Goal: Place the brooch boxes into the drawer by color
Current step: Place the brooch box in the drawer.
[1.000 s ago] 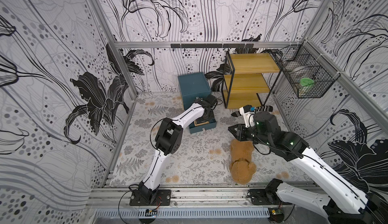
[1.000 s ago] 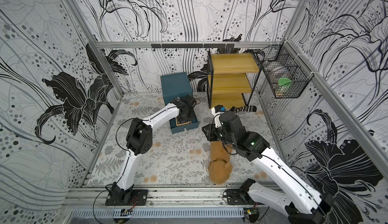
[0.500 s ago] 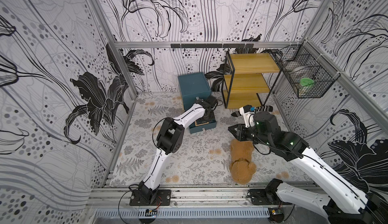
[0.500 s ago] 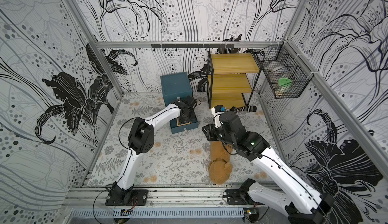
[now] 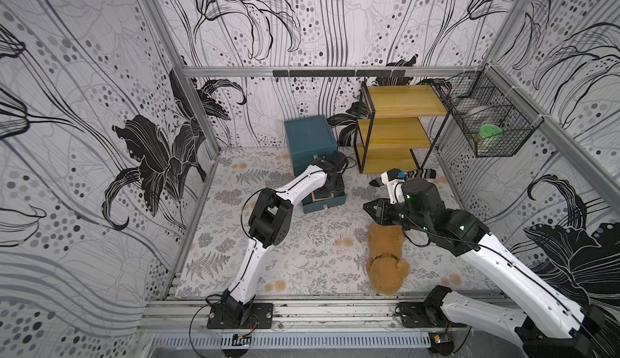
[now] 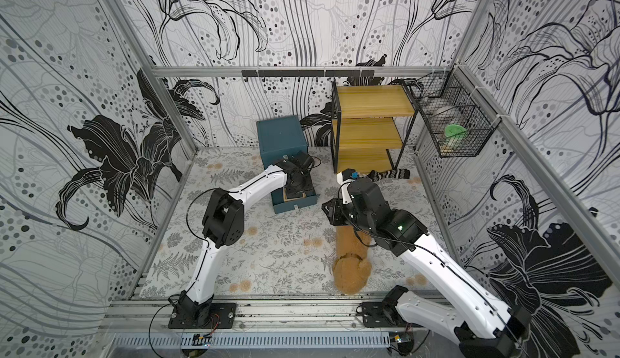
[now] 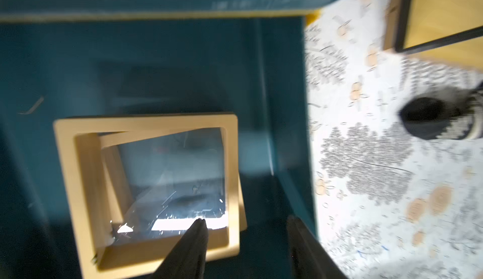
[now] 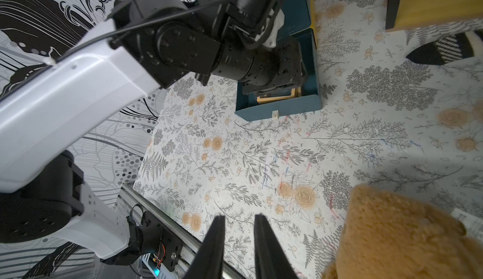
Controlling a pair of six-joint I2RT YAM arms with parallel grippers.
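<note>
Floral-print mat (image 5: 302,239) floors cell, walls papered with black-and-white lilies.

Since a second ago: left gripper (image 7: 245,219) has gone from pressed together to spread, fingers either side of one edge of upper yellow-tan brooch box (image 7: 146,123); contact unclear through blur. Right arm unmoved.

Box lies on second yellow-tan box (image 7: 115,170), askew, in pulled-out bottom drawer (image 5: 327,202) of teal chest (image 5: 310,138).

Right gripper (image 8: 239,215) hovers over mat beside teddy bear (image 5: 385,259), jaws slightly apart, empty.

White tag (image 8: 465,217) on bear, print too small to read.
</note>
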